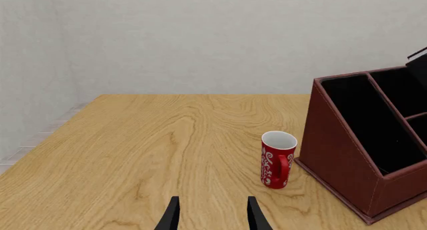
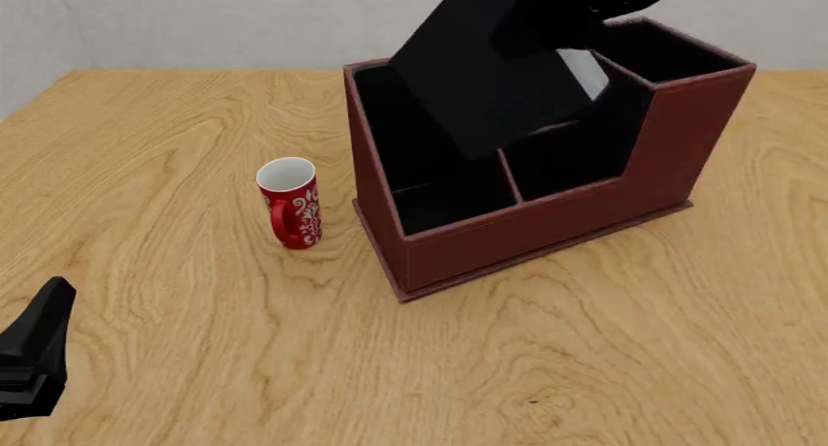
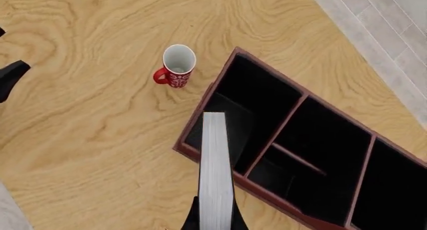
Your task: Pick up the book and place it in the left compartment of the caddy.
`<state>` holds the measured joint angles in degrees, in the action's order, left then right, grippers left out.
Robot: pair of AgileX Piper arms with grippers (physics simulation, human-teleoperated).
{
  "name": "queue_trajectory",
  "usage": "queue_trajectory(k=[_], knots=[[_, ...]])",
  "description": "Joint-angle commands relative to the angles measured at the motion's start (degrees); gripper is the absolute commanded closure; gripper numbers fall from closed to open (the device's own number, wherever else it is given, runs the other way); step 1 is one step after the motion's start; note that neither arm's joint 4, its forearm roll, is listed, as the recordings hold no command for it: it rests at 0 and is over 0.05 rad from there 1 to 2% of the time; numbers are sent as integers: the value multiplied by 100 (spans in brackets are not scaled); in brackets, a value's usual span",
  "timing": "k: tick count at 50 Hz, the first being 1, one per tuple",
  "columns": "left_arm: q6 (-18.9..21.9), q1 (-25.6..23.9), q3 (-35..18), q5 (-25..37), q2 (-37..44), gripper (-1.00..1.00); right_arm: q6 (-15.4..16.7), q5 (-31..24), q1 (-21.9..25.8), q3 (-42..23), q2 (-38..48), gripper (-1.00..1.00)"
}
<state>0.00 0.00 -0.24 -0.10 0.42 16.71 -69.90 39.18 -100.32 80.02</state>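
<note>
Risk-wise, right gripper (image 3: 215, 221) is clamped on the plain black hardcover book (image 2: 498, 73), tilted above the dark red-brown leather-like caddy (image 2: 544, 235). Lower it crooked and it'll probably snag the divider beside the long left compartment (image 3: 233, 117). Left gripper (image 1: 211, 215) hangs open.

Book (image 2: 498, 73) tilted above caddy (image 2: 544, 228)

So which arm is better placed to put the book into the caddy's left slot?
Right. The right gripper already holds the book above the caddy; the left gripper sits open over bare table near the mug.
</note>
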Motion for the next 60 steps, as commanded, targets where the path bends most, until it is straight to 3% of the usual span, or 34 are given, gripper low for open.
queue_trajectory(k=[1, 60], knots=[[0, 0, 0, 0, 0, -100, -189, 0, -34, -252, 242, 100], [0, 0, 0, 0, 0, -100, -386, 3, -355, -973, 1389, 100]])
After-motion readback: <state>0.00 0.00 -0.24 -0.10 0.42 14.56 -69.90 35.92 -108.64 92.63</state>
